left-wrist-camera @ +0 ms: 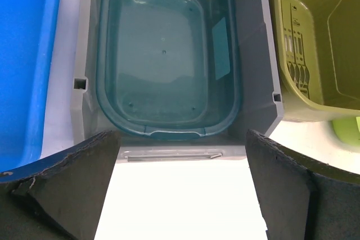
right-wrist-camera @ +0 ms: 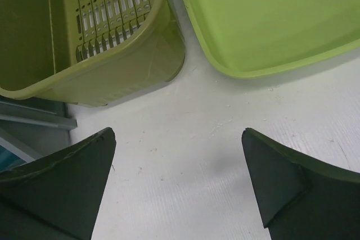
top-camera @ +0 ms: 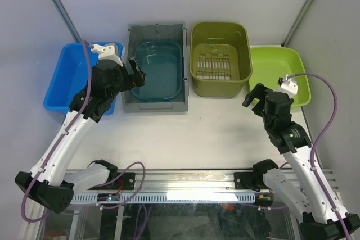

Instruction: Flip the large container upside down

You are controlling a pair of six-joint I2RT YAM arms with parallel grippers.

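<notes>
Looking down from above, I am seeing both arms hovering with nothing in hand. The left gripper (top-camera: 135, 74) is hanging with its jaws spread wide over the left rim of the grey bin (top-camera: 154, 107), which I am judging to be the large container. The bin is sitting upright at the back of the table (top-camera: 197, 133), between the blue tub (top-camera: 62, 82) and the olive basket (top-camera: 219, 89), with a teal tub (top-camera: 160, 71) nested inside it. Its long axis is running straight away from the arm bases. The right gripper (top-camera: 252, 95), jaws equally wide and empty, is hovering near the lime tray (top-camera: 275, 66). The basket is lying between it and the bin, so the left arm is plainly the nearer.

Turning to the left wrist view, the grey bin (left-wrist-camera: 253, 54) is lying directly ahead of the left gripper (left-wrist-camera: 180, 161), with its near end wall centred in the gap. The jaws are opening across the bin's short width and are gripping nothing. In my judgement the coming move is turning on that near wall, because the teal tub (left-wrist-camera: 163, 54) is filling the interior.

Turning to the right wrist view, the right gripper (right-wrist-camera: 177, 161) is framing bare table, fingers fully apart. The olive basket (right-wrist-camera: 129, 66) is lying ahead to the left and the lime tray (right-wrist-camera: 270, 15) ahead to the right. Only a grey corner of the bin (right-wrist-camera: 34, 119) is showing, below the basket at the left edge.
</notes>
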